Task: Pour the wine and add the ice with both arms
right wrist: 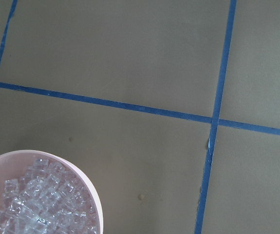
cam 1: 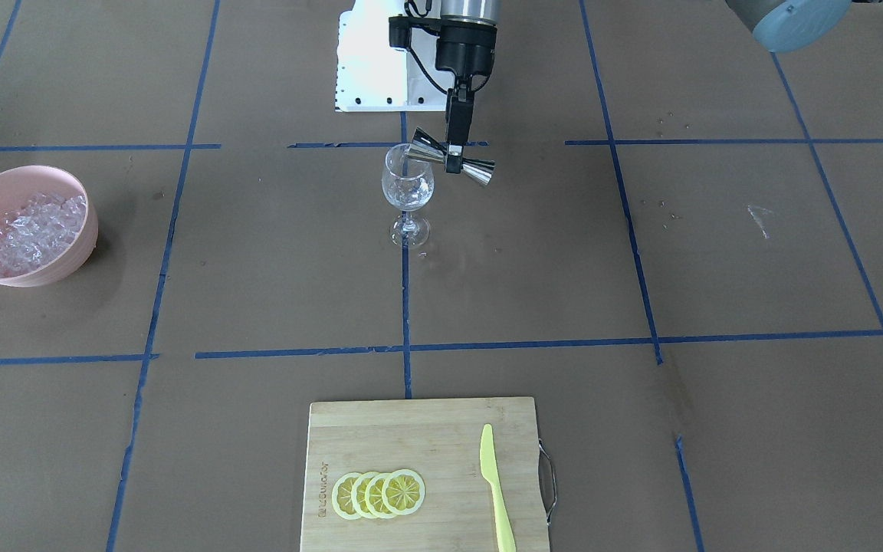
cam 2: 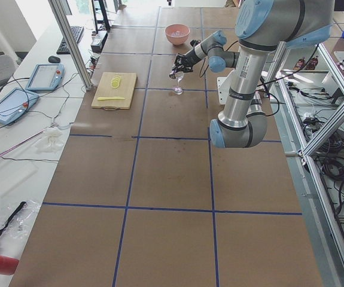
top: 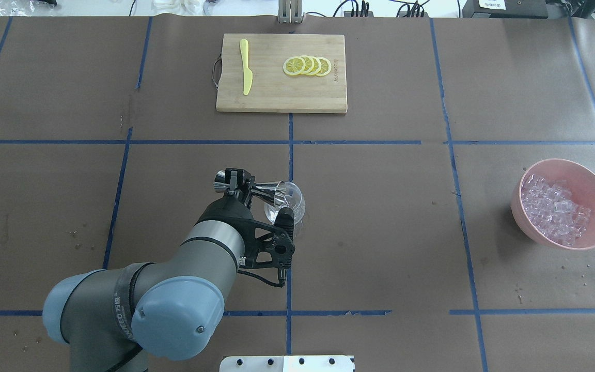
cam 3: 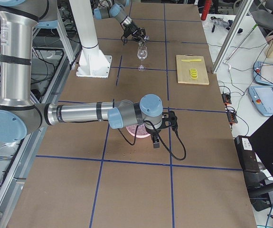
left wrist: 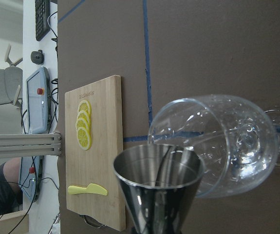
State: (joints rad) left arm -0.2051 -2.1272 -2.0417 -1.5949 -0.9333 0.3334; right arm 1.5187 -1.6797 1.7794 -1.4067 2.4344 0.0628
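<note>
logo burnt into the cutting board [top: 277, 98] beside the lemon slices [top: 308, 65], too small to read. board sits mid far edge of the tabletop, yellow knife [top: 246, 72] on it. pink bowl [top: 594, 188] near the robot's-right edge holds the ice [top: 553, 206] in a heap. wine glass [cam 1: 408, 188] upright mid-tabletop, droplets inside. left gripper [cam 1: 454, 157] clamped on a steel jigger [cam 1: 480, 170] at its waist, tipped sideways, one mouth at the glass rim. right gripper [cam 3: 155, 137] above the bowl; can't tell its opening.
</note>
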